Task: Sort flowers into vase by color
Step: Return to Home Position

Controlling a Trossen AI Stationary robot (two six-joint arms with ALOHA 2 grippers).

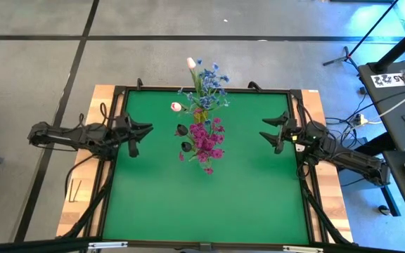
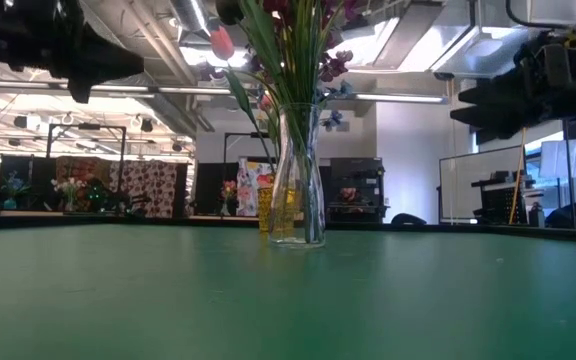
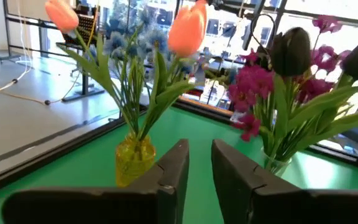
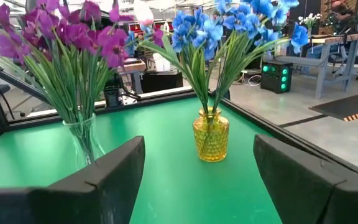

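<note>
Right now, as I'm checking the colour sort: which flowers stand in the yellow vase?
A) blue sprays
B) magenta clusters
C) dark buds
A: the right wrist view shows the blue sprays rising from the yellow vase, while the magenta clusters stand in the clear vase beside it.

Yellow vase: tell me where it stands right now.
High view: the yellow vase stands centred near the far edge of the table, holding the blue flowers, just behind the transparent vase.
</note>
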